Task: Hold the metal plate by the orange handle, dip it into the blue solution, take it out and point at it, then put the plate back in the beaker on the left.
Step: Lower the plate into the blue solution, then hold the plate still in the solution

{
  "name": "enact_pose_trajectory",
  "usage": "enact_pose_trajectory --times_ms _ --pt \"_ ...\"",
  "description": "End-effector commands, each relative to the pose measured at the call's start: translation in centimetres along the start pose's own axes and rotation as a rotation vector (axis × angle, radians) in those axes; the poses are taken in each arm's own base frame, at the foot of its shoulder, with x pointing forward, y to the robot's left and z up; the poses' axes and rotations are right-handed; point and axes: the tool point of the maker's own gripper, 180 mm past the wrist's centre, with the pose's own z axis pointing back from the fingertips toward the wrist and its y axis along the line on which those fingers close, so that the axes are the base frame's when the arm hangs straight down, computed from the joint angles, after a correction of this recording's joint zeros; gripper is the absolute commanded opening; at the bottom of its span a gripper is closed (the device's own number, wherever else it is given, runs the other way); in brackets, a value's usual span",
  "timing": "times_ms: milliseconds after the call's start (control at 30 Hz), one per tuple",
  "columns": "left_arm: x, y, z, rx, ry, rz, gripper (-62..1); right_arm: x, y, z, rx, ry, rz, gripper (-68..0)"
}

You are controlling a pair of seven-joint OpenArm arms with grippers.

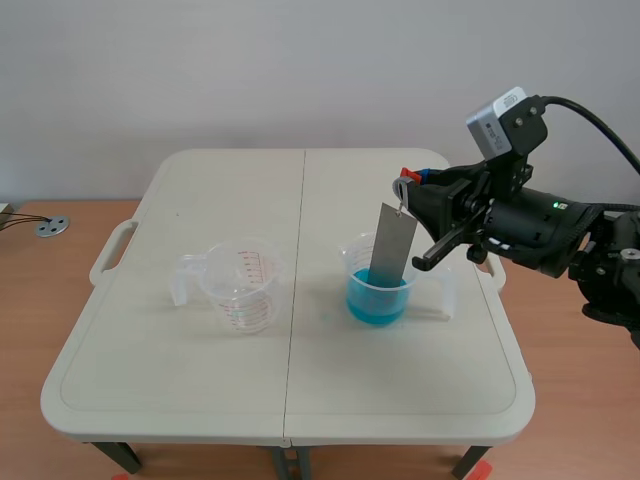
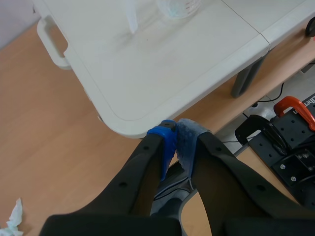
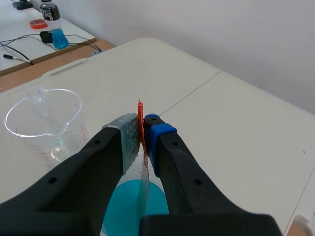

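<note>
The metal plate hangs tilted from its orange handle, on which my right gripper is shut. The plate's lower end sits inside the right beaker, at the blue solution. In the right wrist view the orange handle is pinched in the gripper, and the plate drops into the blue solution. The empty beaker stands to the left, also in the right wrist view. My left gripper is shut on nothing, off the table beside its corner.
The white folding table has a carry handle on its left side. In the left wrist view a black clamp with an orange grip is at a black mount, and a crumpled tissue lies on the wooden tabletop under the white table. A bottle stands on a far desk.
</note>
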Motion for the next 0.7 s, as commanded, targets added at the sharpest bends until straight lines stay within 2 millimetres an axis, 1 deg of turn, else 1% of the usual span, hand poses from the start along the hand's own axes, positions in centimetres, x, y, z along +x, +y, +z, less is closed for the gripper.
enact_pose_trajectory --times_ms 0,200,667 --pt "0.51 -0.06 0.03 0.005 -0.023 0.009 -58.8 -0.45 -0.07 0.02 0.007 0.023 0.007 -66.0" --pt "0.51 -0.06 0.03 0.005 -0.023 0.009 -58.8 -0.75 0.2 -0.03 0.017 0.034 0.024 -66.0" --pt "0.55 -0.06 0.03 0.005 -0.025 0.009 -58.8 -0.72 0.25 -0.05 0.019 0.032 0.024 -66.0"
